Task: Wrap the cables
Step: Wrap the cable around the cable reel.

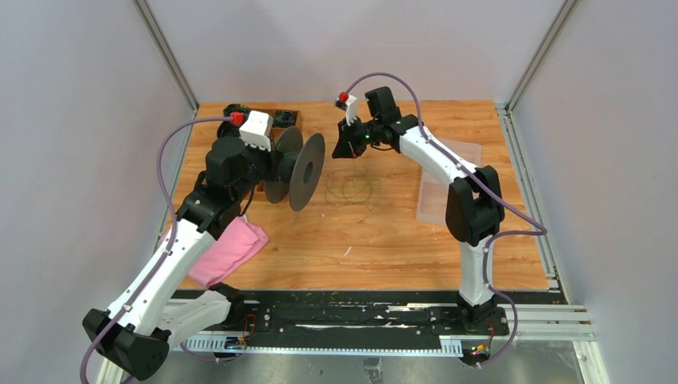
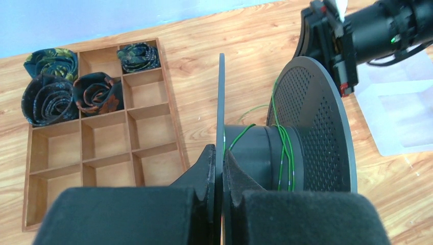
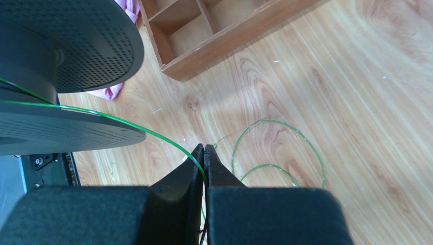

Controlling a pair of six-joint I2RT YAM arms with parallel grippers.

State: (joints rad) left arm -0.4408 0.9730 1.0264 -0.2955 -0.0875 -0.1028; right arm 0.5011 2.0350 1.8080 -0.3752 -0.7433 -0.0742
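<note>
Left arm (image 1: 172, 256) and right arm (image 1: 436, 156) aloft, wrists inward, both jaws tight together.

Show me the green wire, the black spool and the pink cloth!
green wire (image 2: 286, 153): left wrist view, the turns wrapped on the hub.
black spool (image 1: 308, 170): top external view, its big round side.
pink cloth (image 1: 232, 248): top external view, its middle.

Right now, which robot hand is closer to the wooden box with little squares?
Left. The left gripper, clamping the spool, is right beside the wooden box; the right gripper, pinching the green wire, is beyond the spool.
</note>
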